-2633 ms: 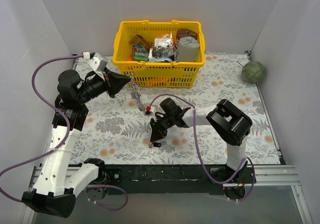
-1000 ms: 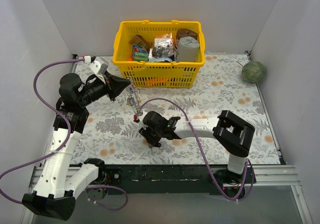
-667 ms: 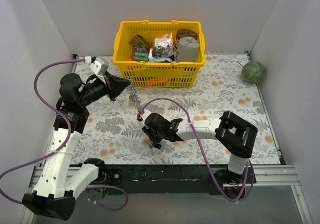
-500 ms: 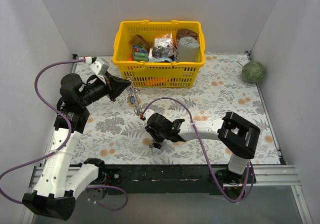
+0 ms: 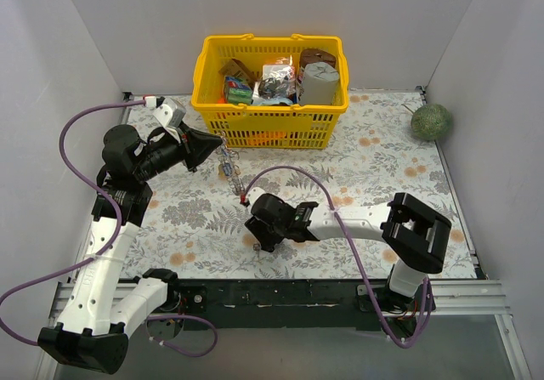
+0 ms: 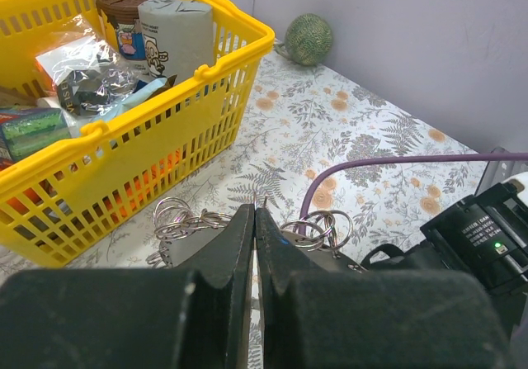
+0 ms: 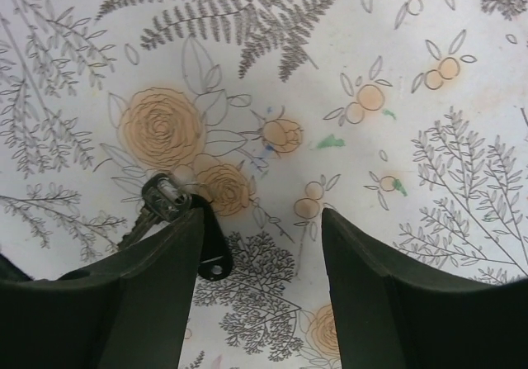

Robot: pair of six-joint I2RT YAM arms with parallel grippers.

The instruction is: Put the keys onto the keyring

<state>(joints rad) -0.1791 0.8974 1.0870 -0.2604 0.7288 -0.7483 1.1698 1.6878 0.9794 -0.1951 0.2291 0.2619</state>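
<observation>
A bunch of linked silver split rings, the keyring (image 6: 320, 224), hangs from my left gripper (image 6: 255, 210), whose fingers are shut on it. Seen from above, the chain (image 5: 231, 173) dangles from that gripper (image 5: 216, 148) in front of the basket. Low over the table, my right gripper (image 7: 262, 218) is open. A key with a black head (image 7: 208, 249) lies flat against the inside of its left finger (image 7: 169, 262), touching a clear-headed key (image 7: 163, 197). In the top view the right gripper (image 5: 263, 235) hides most of the keys.
A yellow basket (image 5: 270, 130) full of groceries stands at the back, close behind the hanging chain. A green ball (image 5: 431, 121) sits in the far right corner. The right arm's purple cable (image 5: 293, 171) arcs over the table's middle. White walls close in both sides.
My right gripper's jaws have widened over the keys, and that arm's elbow has swung to the right. The left gripper still holds the chain in about the same place.
</observation>
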